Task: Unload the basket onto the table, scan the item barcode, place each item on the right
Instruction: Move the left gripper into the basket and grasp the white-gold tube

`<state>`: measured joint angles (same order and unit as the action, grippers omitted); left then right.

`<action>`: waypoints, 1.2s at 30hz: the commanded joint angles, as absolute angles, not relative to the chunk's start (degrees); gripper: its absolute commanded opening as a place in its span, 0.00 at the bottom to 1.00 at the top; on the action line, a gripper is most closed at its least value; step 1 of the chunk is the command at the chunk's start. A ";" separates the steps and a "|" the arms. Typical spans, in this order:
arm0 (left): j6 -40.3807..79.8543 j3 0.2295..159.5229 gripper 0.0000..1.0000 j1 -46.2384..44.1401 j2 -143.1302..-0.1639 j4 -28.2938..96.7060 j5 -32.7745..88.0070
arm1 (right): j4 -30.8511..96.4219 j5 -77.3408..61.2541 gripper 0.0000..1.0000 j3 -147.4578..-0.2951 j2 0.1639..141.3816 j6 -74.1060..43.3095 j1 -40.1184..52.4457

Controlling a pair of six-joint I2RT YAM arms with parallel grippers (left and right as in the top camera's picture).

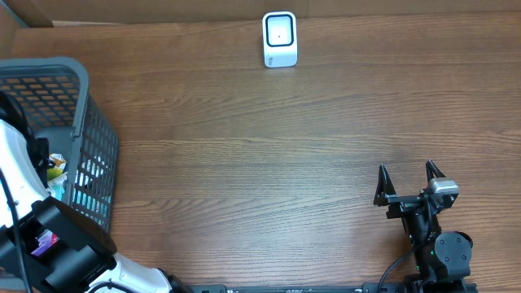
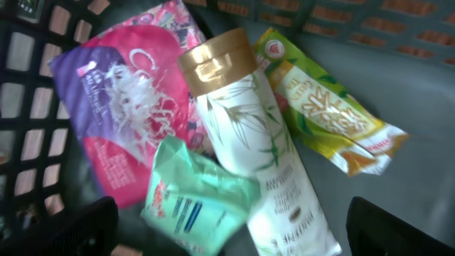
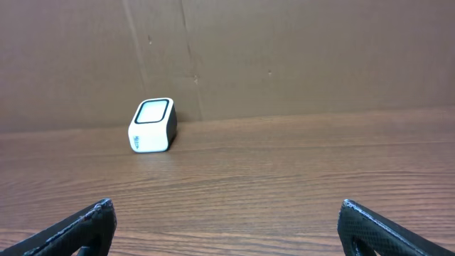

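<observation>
Overhead: brown wood-grain table [image 1: 244,163], smooth and matt, backed by a cardboard wall. A grey plastic basket [image 1: 89,122] with lattice sides stands at the left edge. The left arm [image 1: 49,244], white and black, reaches over its rim and hides most of the contents. A small white scanner [image 1: 279,38] with rounded corners and a dark-framed window stands at the far edge, well apart from the basket. The right gripper [image 1: 409,177] rests near the right front, its two black fingers spread, nothing between them.

Left wrist: the left gripper [image 2: 234,224] hangs over the basket floor, jaws wide apart and holding nothing. Four items lie below it. A white cylindrical bottle [image 2: 249,128] with a leaf print and a glossy gold cap [image 2: 213,62] lies on its side in the middle. A crinkled pink pouch [image 2: 121,107] lies to its left. A mint-green soft packet [image 2: 192,199] overlaps the pouch and touches the bottle. A yellow-green sachet [image 2: 327,114] lies along the bottle's right side.

Right wrist: the scanner stands against the wall, tilted back. Bare table lies between it and the spread fingertips [image 3: 78,227].
</observation>
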<state>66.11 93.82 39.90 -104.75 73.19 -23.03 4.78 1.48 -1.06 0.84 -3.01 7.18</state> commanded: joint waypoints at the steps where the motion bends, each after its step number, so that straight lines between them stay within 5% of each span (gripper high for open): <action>1: 67.72 89.03 0.94 40.23 -105.12 69.82 -27.38 | 4.60 1.23 1.00 -0.45 0.16 -3.44 7.49; 18: 64.29 80.66 0.93 44.73 -105.36 56.93 -27.49 | 4.60 1.23 1.00 -0.45 0.16 -3.44 7.49; 25: 64.29 80.62 0.78 45.08 -107.26 54.68 -27.38 | 4.60 1.23 1.00 -0.45 0.16 -3.44 7.49; 32: 64.29 80.60 0.80 45.08 -113.99 54.52 -27.46 | 4.60 1.23 1.00 -0.45 0.16 -3.44 7.49; 36: 64.27 80.62 0.38 45.08 -116.51 54.61 -27.40 | 4.60 1.23 1.00 -0.45 0.16 -3.44 7.49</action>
<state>64.31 81.58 44.71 -112.12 54.39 -27.33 4.78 1.43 -1.06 0.84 -2.98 7.18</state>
